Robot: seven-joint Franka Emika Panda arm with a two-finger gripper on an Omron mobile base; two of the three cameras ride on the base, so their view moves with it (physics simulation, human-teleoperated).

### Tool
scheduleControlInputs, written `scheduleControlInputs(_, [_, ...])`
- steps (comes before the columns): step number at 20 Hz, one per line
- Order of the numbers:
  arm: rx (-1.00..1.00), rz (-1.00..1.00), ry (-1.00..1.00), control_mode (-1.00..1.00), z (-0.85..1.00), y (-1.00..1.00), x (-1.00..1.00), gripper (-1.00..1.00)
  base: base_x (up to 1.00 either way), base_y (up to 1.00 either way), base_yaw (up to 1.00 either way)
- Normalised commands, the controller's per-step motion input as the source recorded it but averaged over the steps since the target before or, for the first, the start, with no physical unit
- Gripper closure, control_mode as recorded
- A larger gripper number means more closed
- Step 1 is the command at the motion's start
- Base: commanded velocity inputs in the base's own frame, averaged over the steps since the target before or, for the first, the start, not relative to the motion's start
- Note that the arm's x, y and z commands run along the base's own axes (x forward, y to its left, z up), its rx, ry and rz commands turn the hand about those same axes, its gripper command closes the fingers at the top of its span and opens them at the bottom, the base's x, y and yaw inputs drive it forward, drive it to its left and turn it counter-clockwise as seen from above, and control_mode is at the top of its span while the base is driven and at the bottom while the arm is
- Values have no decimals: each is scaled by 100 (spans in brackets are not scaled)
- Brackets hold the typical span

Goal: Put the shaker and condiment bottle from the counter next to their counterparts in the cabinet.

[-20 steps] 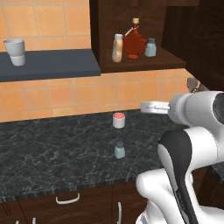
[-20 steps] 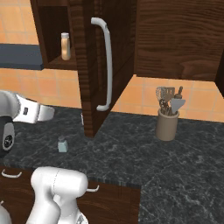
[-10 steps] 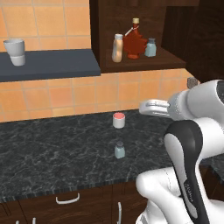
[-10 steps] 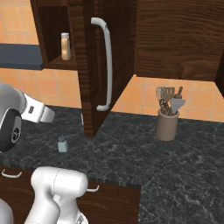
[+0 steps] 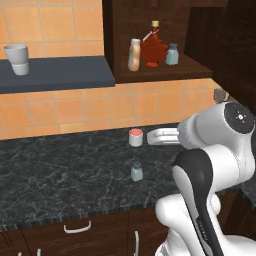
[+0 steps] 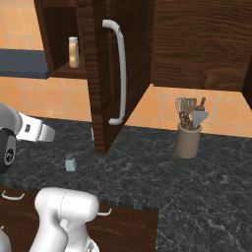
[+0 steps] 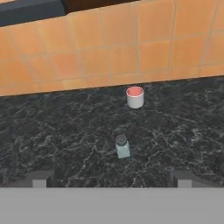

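Observation:
One pale blue-grey shaker (image 5: 136, 171) (image 6: 70, 162) (image 7: 122, 146) stands upright on the black counter (image 5: 60, 175). My gripper (image 5: 154, 136) (image 6: 48, 134) (image 7: 109, 179) hovers above and to the right of it, open, its dark fingertips (image 7: 40, 179) wide apart with nothing between them. In the wall cabinet (image 5: 112, 45) the tan condiment bottle (image 5: 134, 55) (image 6: 74, 51) stands left of the red leaf-shaped bottle (image 5: 153, 48). A second shaker (image 5: 172, 54) stands to that bottle's right.
A short white cup with a red inside (image 5: 135, 137) (image 7: 135, 96) sits on the counter behind the shaker, close to my hand. The cabinet door (image 6: 115, 74) hangs open. A utensil crock (image 6: 188, 135) stands far right. A white cup (image 5: 17, 59) is on the blue-grey shelf.
My hand has come down and to the left, away from the cabinet and towards the counter. It has stayed open. Nothing on the counter or shelf has moved.

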Motion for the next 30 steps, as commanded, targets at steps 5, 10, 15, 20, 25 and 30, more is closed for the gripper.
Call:
scheduleControlInputs(5, [1, 8, 11, -100, -23, 0, 0, -100, 0, 0, 0])
scheduleControlInputs(10, [-2, 7, 20, -100, -20, 0, 3, -100, 0, 0, 0])
scheduleControlInputs(15, [-1, 7, 21, -100, -10, 0, 5, -100, 0, 0, 0])
scheduleControlInputs(20, [-1, 6, 15, -100, -9, 0, 6, -100, 0, 0, 0])
scheduleControlInputs(25, [-7, 2, -1, -100, -42, 0, 0, -100, 0, 0, 0])
scheduleControlInputs(30, [-10, 1, -16, -100, -60, 0, -4, -100, 0, 0, 0])
